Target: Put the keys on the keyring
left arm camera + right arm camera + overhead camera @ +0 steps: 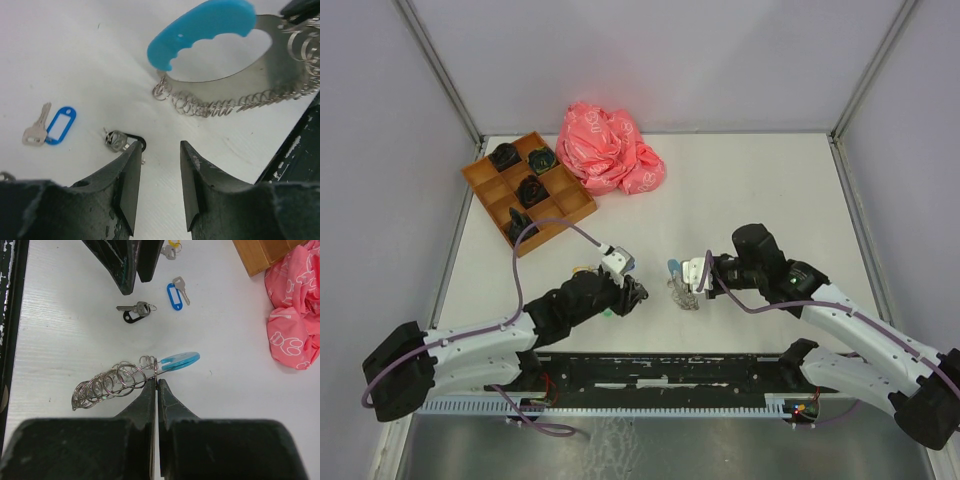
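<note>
Keyring point(177, 361) clamped in right gripper point(157, 381), probably to steady it; left gripper point(160, 148), jaws apart, hangs beside black-tagged key point(119, 140), probably for pickup.

Bare table point(115, 80) between keys point(37, 131), keyring point(220, 106)

**Left arm** point(490, 345), **right arm** point(860, 325): white link shells, black joint housings; large black block at base end of each.
**Purple cable** point(517, 272): one looped outside each arm, led toward wrist.
**White camera block** point(617, 261): one fitted at each wrist.
**Green light** point(790, 293): small, seen on black housing of right arm.
**Left gripper** point(160, 147), **right gripper** point(156, 382): two matte black, wedge-shaped fingers point(127, 185) each; pale scuffs and chipped paint noted along inner edges.
**Black base rail** point(670, 370): paint worn to white in patches.
</note>
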`<state>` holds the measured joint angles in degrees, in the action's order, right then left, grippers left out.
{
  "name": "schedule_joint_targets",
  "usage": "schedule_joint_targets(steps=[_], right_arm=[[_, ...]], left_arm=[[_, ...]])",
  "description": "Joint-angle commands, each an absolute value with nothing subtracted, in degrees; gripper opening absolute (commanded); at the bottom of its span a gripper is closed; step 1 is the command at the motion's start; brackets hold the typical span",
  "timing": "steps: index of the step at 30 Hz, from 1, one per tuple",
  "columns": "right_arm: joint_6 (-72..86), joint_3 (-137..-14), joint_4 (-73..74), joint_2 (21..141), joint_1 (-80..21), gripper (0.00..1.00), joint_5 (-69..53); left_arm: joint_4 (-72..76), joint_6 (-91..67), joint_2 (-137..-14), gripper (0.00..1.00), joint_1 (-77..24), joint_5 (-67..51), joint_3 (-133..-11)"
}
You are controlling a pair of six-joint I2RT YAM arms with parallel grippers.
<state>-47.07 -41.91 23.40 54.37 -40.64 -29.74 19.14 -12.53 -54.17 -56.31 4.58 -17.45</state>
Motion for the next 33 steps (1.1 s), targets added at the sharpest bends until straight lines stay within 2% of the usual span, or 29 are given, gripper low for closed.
schedule_joint_targets(steps=[1, 5, 14, 33], right_arm=[[-48.08, -44.35, 22.16, 54.04, -40.71, 0.01, -29.68], [-47.77, -44.00, 21.98, 54.03, -40.97, 0.01, -29.67], [-47.20, -43.68, 21.89, 53.82, -41.15, 0.01, -29.59], [-46.58, -43.31, 21.45, 53.34, -41.44, 0.01, -29.26]], left_arm=[[6.13, -25.92, -58.33, 0.43, -56.08, 13.29, -24.39], [1.39, -29.06, -63.10, 0.42, -55.21, 17.23, -28.02], [-2.48, -28.51, -73.64, 0.36, -52.22, 17.89, -35.32], [-15.47, -23.14, -90.62, 0.35, -51.06, 14.38, -51.35]])
